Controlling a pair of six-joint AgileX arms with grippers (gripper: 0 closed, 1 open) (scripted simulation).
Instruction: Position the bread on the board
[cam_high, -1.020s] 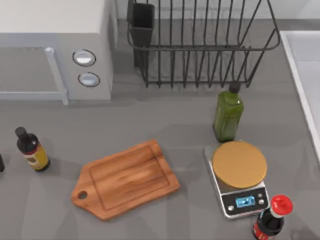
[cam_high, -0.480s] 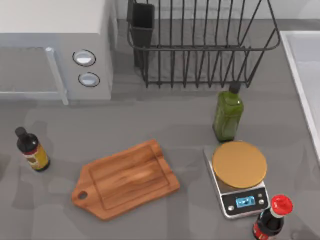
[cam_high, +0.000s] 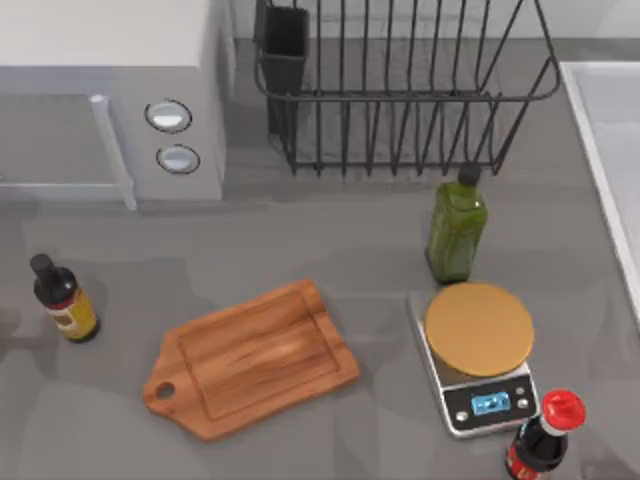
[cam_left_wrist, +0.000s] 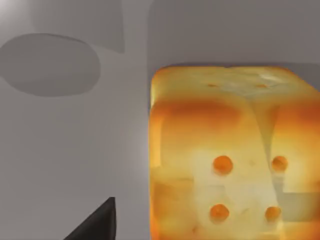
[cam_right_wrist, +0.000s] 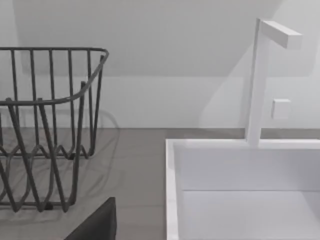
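The bread (cam_left_wrist: 230, 155), a pale yellow chunk with orange toasted patches, lies on the grey table right under my left wrist camera. One dark finger (cam_left_wrist: 95, 222) of my left gripper stands beside it with a strip of table between them, so the gripper is open and not holding it. The board (cam_high: 250, 358), reddish-brown wood with a handle hole, lies bare at the table's middle, handle toward the front left. One finger (cam_right_wrist: 95, 222) of my right gripper shows in the right wrist view, open, near the dish rack and sink.
A microwave (cam_high: 110, 90) stands back left, a wire dish rack (cam_high: 400, 80) at the back middle. A dark sauce bottle (cam_high: 62, 298) stands left of the board. A green bottle (cam_high: 457, 228), a silver scale (cam_high: 478, 355) and a red-capped bottle (cam_high: 545, 435) stand right. A white sink (cam_right_wrist: 245, 190) lies far right.
A dark tip at the top view's left edge, beside the sauce bottle, has left the picture. Soft shadows on the left of the table have shifted. Nothing on the table moved.
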